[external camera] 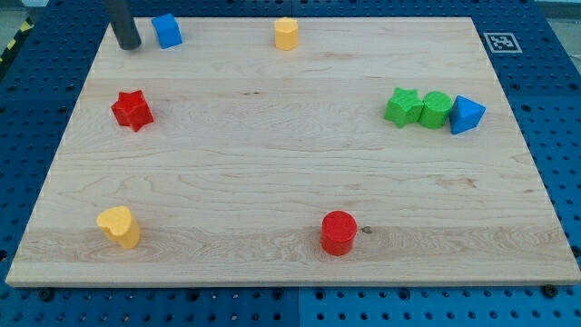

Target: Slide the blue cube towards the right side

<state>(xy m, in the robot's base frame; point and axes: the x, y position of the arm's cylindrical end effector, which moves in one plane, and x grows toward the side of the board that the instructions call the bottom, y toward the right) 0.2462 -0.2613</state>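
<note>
Sitting at the far left of the counter (272, 182), the blue cube (167, 30) is being flanked by my tip (128, 45), just to its left and apart from it. No gripper is being carried, so nothing is being grasped. A yellow block (287, 33) is being shown farther right along the far edge.

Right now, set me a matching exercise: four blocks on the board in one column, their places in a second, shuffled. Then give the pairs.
Blocks:
1. blue cube
2. red star
3. red cylinder
4. blue triangular block

Places:
A. view's bottom, right of centre
B. just right of my tip, view's top left
C. touching the green cylinder
D. view's left, alone

Pairs: 1-B, 2-D, 3-A, 4-C
</note>
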